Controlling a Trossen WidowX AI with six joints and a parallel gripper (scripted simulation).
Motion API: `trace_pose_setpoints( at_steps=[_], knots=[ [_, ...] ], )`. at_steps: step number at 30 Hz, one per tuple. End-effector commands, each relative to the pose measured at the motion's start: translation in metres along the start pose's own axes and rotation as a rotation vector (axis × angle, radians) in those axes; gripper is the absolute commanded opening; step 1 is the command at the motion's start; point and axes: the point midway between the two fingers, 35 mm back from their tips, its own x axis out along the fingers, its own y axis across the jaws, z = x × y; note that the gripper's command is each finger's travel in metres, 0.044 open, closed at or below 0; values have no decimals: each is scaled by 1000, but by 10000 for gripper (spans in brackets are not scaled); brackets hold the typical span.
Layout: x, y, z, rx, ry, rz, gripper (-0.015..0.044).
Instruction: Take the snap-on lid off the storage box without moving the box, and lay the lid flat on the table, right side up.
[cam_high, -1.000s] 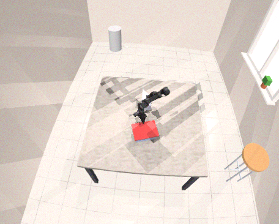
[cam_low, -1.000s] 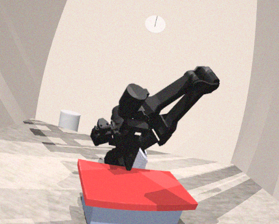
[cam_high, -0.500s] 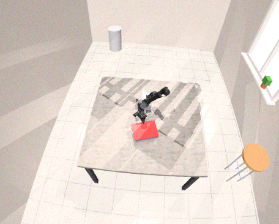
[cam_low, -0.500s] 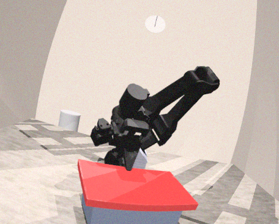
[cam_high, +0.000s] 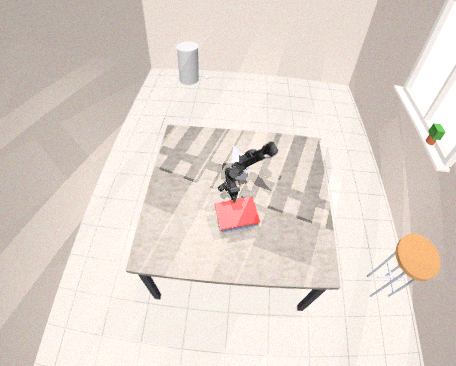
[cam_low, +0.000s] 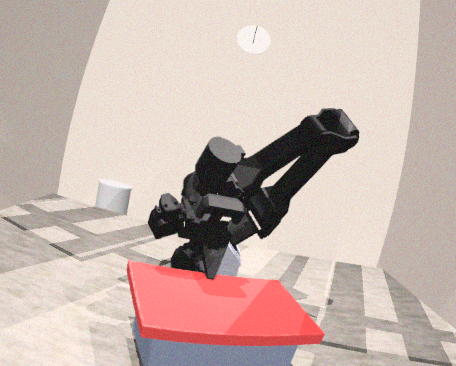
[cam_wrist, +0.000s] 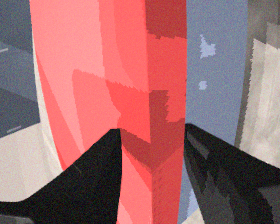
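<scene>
The red lid (cam_high: 237, 215) (cam_low: 210, 312) (cam_wrist: 70, 45) sits on top of the blue-grey storage box (cam_low: 215, 353) (cam_wrist: 217, 105), covering it. The box stands on the table (cam_high: 190, 250); only a thin strip of its side shows below the lid in the top view. My gripper (cam_high: 235, 201) (cam_low: 212, 277) (cam_wrist: 150, 135) is at the lid's far edge, on the side nearest the arm's base. It is shut on the lid's edge: one finger lies against the red top, the other by the underside of the rim next to the box wall. The far finger is hidden in the exterior view.
The arm's base and folded links stand behind the box, with the raised elbow (cam_high: 270, 149) (cam_low: 332, 131) to the right. Striped shadows cross the table. A round stool (cam_high: 418, 257) and a grey cylinder (cam_high: 188, 64) (cam_low: 113, 197) stand on the floor away from the table.
</scene>
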Motion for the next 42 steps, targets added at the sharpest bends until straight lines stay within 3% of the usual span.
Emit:
trace_pose_setpoints(
  at_steps=[1, 42],
  knots=[
    [1, 0, 0, 3, -3, 0, 0],
    [-3, 8, 0, 2, -8, 3, 0]
  ],
)
